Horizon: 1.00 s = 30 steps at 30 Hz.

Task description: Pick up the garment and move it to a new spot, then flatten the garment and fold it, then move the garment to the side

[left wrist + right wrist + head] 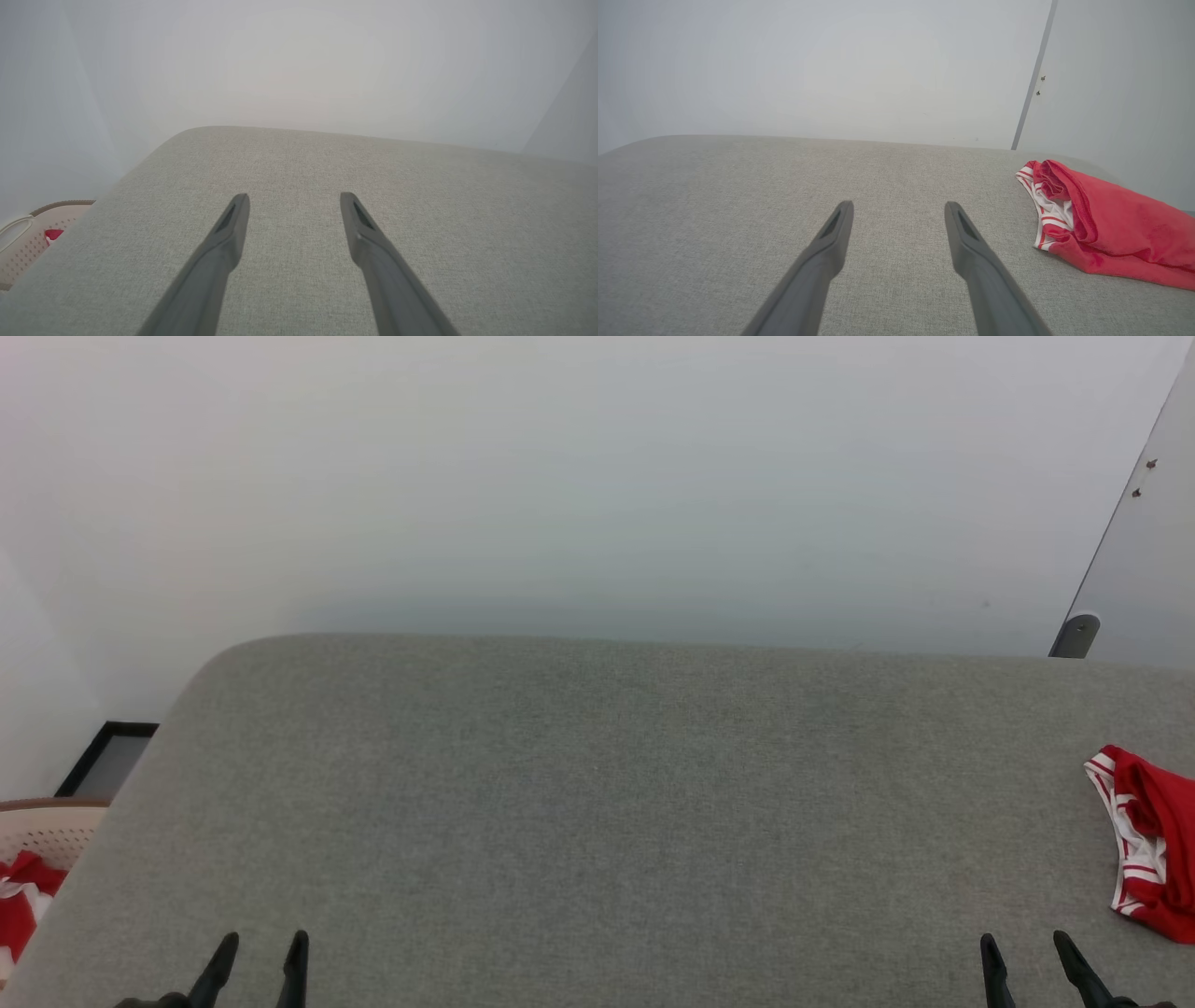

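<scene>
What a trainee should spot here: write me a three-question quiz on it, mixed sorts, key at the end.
1. Fill in: the left gripper and right gripper both stand ____, holding nothing.
2. True or false: the garment lies spread flat in the middle of the grey surface.
3. Which gripper is nearer the garment? A: left. B: right. C: both equally near.
Key: 1 open; 2 false, it lies bunched up at the robot's right; 3 B.
</scene>
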Tool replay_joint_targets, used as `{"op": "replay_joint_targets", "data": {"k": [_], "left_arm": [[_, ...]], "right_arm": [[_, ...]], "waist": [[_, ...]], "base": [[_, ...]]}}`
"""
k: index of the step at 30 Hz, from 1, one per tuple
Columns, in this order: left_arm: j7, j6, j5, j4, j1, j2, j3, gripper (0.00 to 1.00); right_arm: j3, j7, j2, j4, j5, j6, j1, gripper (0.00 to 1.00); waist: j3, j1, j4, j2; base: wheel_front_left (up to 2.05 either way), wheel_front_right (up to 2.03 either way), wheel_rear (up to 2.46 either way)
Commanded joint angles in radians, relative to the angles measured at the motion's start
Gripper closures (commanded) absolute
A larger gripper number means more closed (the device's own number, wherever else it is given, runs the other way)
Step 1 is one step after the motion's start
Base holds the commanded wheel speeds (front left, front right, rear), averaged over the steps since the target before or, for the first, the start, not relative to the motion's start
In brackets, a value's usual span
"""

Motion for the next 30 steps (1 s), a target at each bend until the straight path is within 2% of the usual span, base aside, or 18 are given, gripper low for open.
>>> {"op": "replay_joint_targets", "data": {"k": [1,11,12,17,30], "left_arm": [[0.000,-0.006,0.011,0.002,0.008,-0.003,0.004,0.00],[0.000,-0.008,0.019,0.000,0.010,-0.018,0.021,0.00],[0.000,-0.008,0.018,0.001,0.001,-0.017,0.021,1.00],[0.006,-0.008,0.005,0.036,0.014,-0.052,0.012,1.00],[0.072,-0.016,-0.195,0.031,-0.033,-0.099,0.045,1.00]], "right_arm": [[0.002,-0.005,0.001,-0.006,-0.009,-0.002,0.014,0.00],[0.009,-0.005,0.003,-0.008,-0.007,-0.002,0.014,0.00],[0.009,0.000,0.001,-0.004,0.000,0.000,0.000,1.00],[0.007,0.012,0.009,0.039,0.018,0.000,-0.002,1.00],[-0.002,0.077,0.015,0.037,0.280,0.000,-0.050,1.00]], "waist": [[0.000,0.0000,0.000,0.0000],[-0.004,0.0000,0.001,0.0000],[-0.004,0.0000,0.001,0.0000],[-0.004,0.0000,0.001,0.0000],[0.011,0.0000,-0.007,0.0000]], "base": [[0.00,0.00,0.00],[0.00,0.00,0.00],[0.00,0.00,0.00],[0.00,0.00,0.00],[0.00,0.00,0.00]]}}
